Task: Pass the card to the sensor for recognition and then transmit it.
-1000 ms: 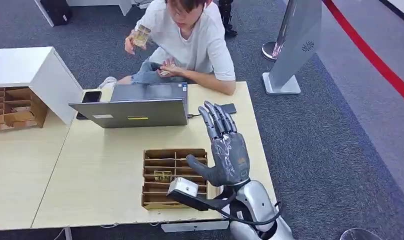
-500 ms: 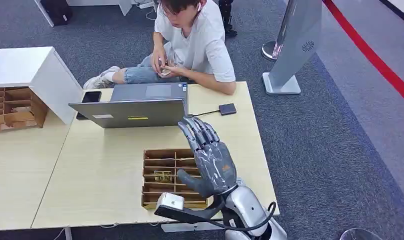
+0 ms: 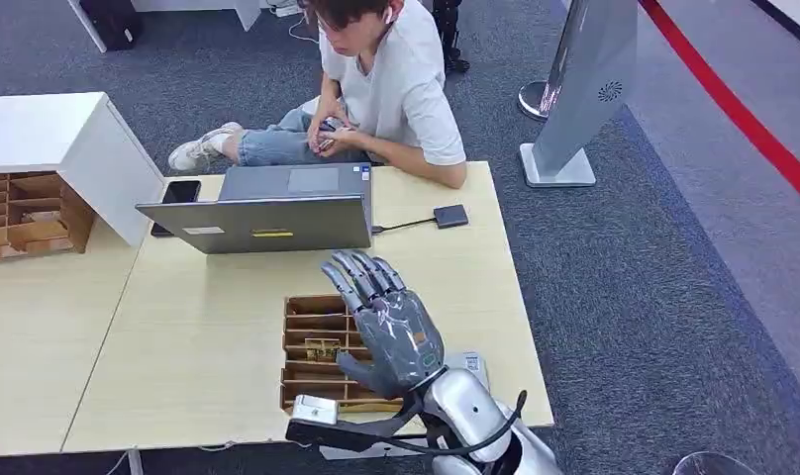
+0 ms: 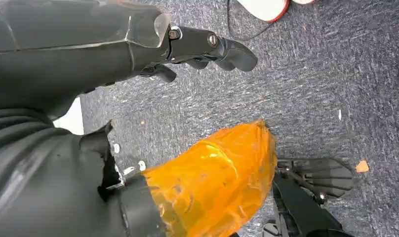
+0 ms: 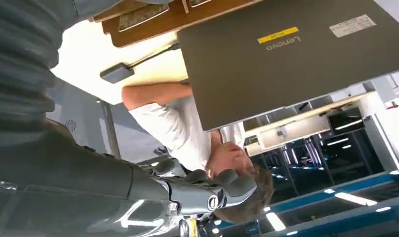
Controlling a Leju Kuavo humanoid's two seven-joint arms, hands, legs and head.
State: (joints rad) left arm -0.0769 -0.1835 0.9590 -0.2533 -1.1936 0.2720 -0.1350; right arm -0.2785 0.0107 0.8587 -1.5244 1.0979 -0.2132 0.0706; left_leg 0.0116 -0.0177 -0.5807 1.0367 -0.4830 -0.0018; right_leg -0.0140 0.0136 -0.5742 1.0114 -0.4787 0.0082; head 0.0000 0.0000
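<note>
In the wooden tray (image 3: pixel 302 341), the card (image 3: pixel 323 348), just beside the right hand's (image 3: pixel 391 332) empty, spread fingers (image 3: pixel 361 272).

Two wooden divided trays are here: one (image 3: pixel 307 327) in the middle of the worktop (image 3: pixel 198 336), another (image 3: pixel 25 213) at its left edge. One laptop (image 3: pixel 262 210), one phone (image 3: pixel 178 193), one small dark sensor (image 3: pixel 450 216), several cards (image 3: pixel 323 348) and one person (image 3: pixel 381 84) complete the count.

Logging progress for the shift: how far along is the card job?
Nothing looks done yet. The right hand hovers open over the brown wooden divider tray, where a yellowish card lies ungrasped. Left to do: pick it up, present it at the small black sensor pad, then hand it over.
</note>
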